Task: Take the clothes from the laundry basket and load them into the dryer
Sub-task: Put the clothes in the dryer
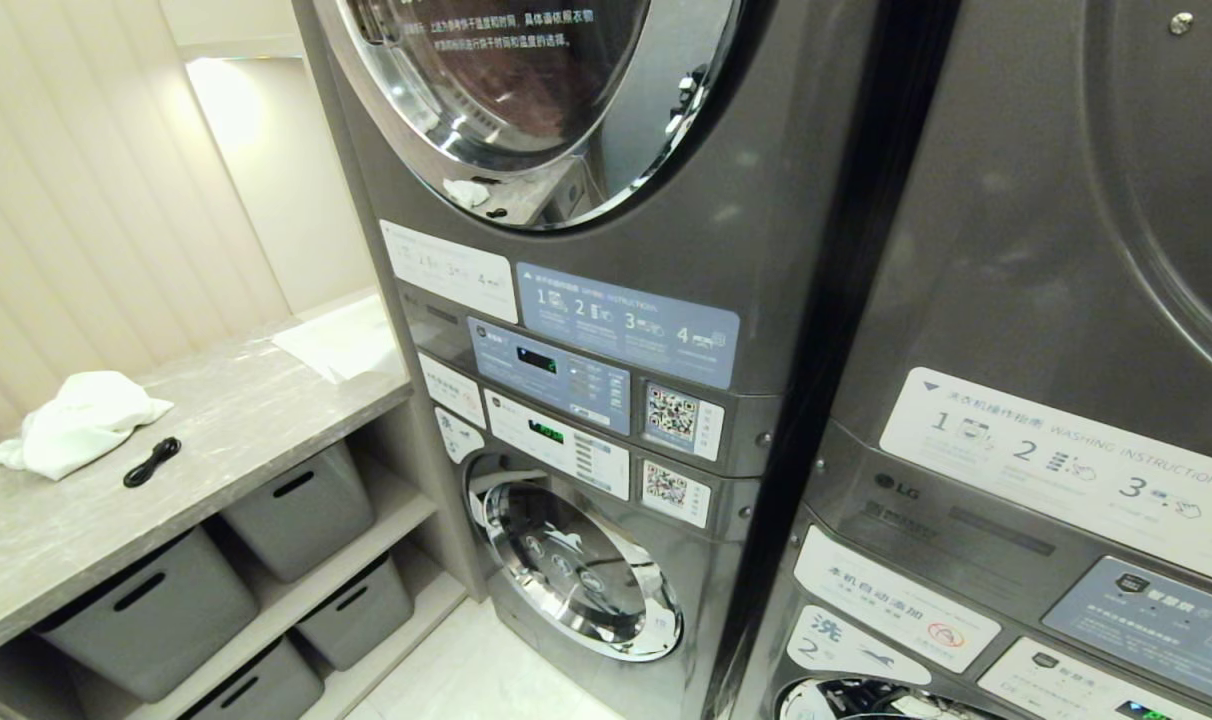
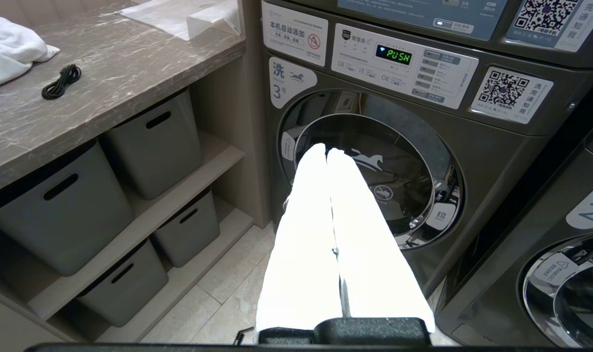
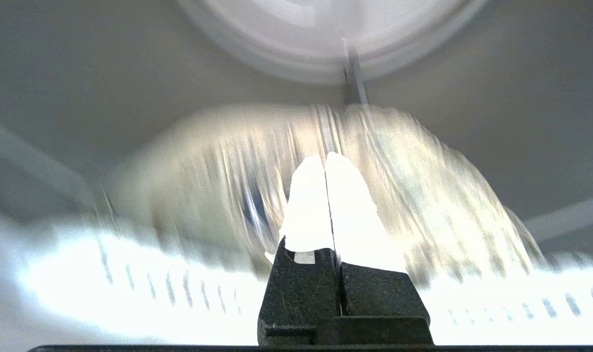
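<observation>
Right end effector (image 3: 327, 159): fingers pressed together, nothing visible between them. Its wrist view is heavily smeared; beyond the tips a pale ribbed mound and a light round rim, neither identifiable with certainty. Not in the head view.

Left end effector (image 2: 327, 150): white fingers closed tip to tip, empty, pointing at the closed round door (image 2: 375, 171) of the lower machine, well apart from it. Display (image 2: 393, 55) above that door reads "PUSH" in green.

Head view: two stacked grey machine columns. The left column's upper door (image 1: 526, 100) is a chrome-rimmed porthole; something small and white shows in its glass, possibly a reflection. Control panels and QR stickers (image 1: 672, 413) sit between upper and lower units.

Clothes: one white garment (image 1: 76, 420) lies crumpled on the marble table (image 1: 226, 420) at far left, a coiled black cable (image 1: 152, 461) just beside it. Grey bins (image 1: 301, 510) on the shelves beneath. Laundry basket not seen.
</observation>
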Controlling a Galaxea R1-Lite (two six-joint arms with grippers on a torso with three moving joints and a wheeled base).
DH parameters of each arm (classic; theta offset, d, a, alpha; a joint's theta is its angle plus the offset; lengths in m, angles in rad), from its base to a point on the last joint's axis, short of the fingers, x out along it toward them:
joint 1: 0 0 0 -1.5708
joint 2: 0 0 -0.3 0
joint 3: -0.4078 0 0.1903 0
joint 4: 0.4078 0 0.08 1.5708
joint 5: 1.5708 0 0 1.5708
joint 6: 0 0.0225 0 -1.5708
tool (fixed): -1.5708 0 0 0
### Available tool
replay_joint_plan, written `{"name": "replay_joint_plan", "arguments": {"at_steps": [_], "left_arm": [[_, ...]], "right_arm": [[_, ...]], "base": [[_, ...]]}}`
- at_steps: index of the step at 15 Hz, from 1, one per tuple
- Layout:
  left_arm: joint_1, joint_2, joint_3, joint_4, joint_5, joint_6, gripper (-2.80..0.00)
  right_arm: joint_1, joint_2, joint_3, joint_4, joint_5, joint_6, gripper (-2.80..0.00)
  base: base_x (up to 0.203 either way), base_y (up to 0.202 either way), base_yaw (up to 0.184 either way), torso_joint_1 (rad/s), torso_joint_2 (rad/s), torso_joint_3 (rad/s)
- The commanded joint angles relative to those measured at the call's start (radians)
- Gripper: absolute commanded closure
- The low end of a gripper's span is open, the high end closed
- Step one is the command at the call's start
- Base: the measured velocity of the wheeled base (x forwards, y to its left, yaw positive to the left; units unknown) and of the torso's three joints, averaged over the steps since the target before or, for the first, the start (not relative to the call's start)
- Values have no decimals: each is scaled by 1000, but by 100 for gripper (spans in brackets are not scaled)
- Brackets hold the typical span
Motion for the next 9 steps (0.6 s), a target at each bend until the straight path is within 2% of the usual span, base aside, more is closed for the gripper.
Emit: {"name": "replay_joint_plan", "arguments": {"at_steps": [1, 6, 9], "left_arm": [[0, -2, 2, 0, 0, 0, 0], [0, -2, 2, 0, 0, 0, 0], [0, -2, 2, 0, 0, 0, 0]], "right_arm": [[-5, -133, 108, 43, -9, -52, 0], [-6, -5, 128, 49, -51, -66, 0], [-7, 167, 57, 34, -91, -57, 0]], "base": [[0, 0, 0, 0, 0, 0], [0, 0, 0, 0, 0, 0], [0, 0, 0, 0, 0, 0]]}}
